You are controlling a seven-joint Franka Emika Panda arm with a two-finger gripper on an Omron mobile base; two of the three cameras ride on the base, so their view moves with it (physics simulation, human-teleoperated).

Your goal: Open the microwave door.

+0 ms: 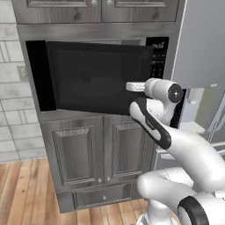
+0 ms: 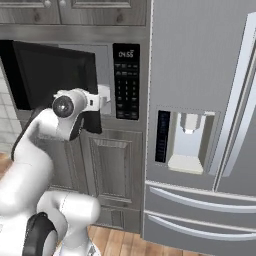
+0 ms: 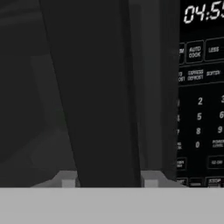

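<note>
The microwave door (image 1: 96, 77) stands partly swung out, hinged on its left side, and its dark window shows in the right base view (image 2: 50, 75). The microwave (image 1: 157, 61) shows its keypad strip (image 2: 126, 82), with a clock reading 04:55 (image 3: 199, 109). My gripper (image 1: 132, 86) is at the door's free right edge, between the door and the keypad (image 2: 104, 97). In the hand view the door's black edge bar (image 3: 105, 96) fills the gap between my two fingertips (image 3: 107, 180), which press against it on both sides.
A grey fridge (image 2: 200, 100) with a dispenser (image 2: 187, 142) stands right of the microwave. Grey panelled cabinet doors (image 1: 74, 149) sit below it, more cabinets above (image 1: 57, 11). A tiled wall (image 1: 11, 96) lies to the left, above wooden flooring (image 1: 22, 193).
</note>
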